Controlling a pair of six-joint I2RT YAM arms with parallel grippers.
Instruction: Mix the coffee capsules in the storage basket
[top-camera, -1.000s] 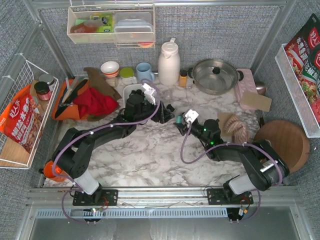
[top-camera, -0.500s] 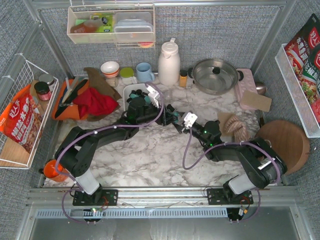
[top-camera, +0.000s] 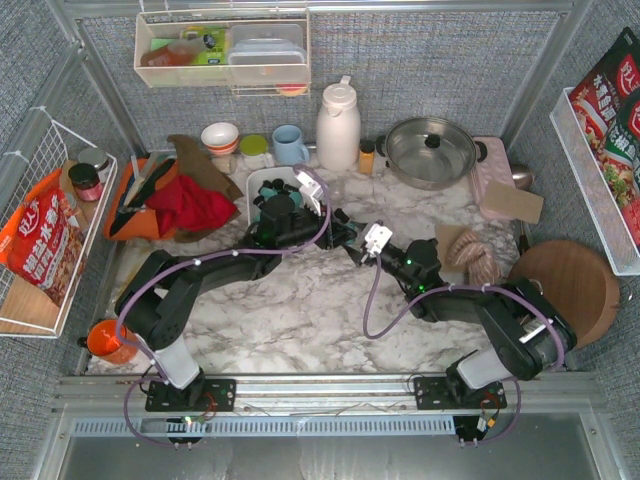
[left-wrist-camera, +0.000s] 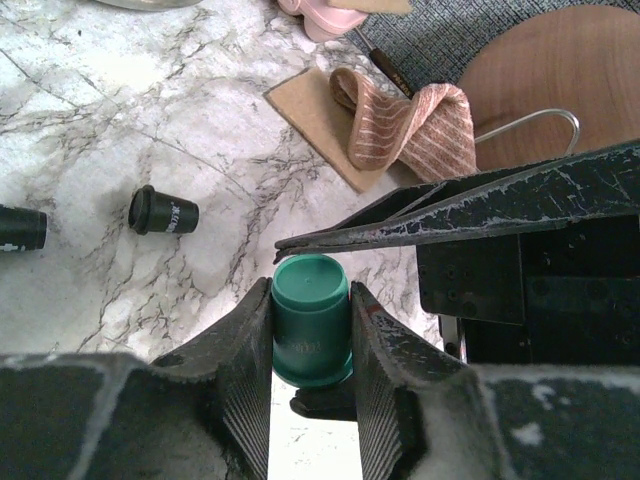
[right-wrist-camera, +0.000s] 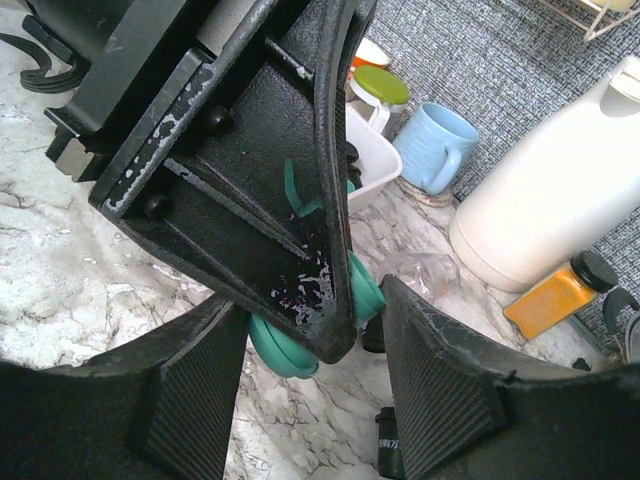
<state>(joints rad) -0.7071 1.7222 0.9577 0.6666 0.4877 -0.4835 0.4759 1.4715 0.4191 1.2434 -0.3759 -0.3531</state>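
My left gripper (left-wrist-camera: 311, 345) is shut on a teal coffee capsule (left-wrist-camera: 311, 315) and holds it above the marble; in the top view it (top-camera: 338, 230) is just right of the white storage basket (top-camera: 254, 186). My right gripper (right-wrist-camera: 315, 330) is open, and its jaws straddle the left finger and that teal capsule (right-wrist-camera: 365, 288). The basket also shows in the right wrist view (right-wrist-camera: 378, 160); my left arm mostly hides what it holds. Black capsules lie loose on the marble (left-wrist-camera: 163, 211), (left-wrist-camera: 20, 228), (right-wrist-camera: 390, 452).
A blue mug (right-wrist-camera: 435, 148), white thermos (right-wrist-camera: 560, 200) and black-capped orange jar (right-wrist-camera: 555, 295) stand behind the basket. A steel pot (top-camera: 430, 150) is at the back right. A striped cloth (left-wrist-camera: 405, 130) lies on a brown mat beside a round wooden board (top-camera: 565, 285). Red cloth (top-camera: 190, 210) lies left.
My left gripper moved slightly right to meet the right gripper, which moved slightly up and left. The teal capsule seen at the right gripper's tips now sits between the left fingers.
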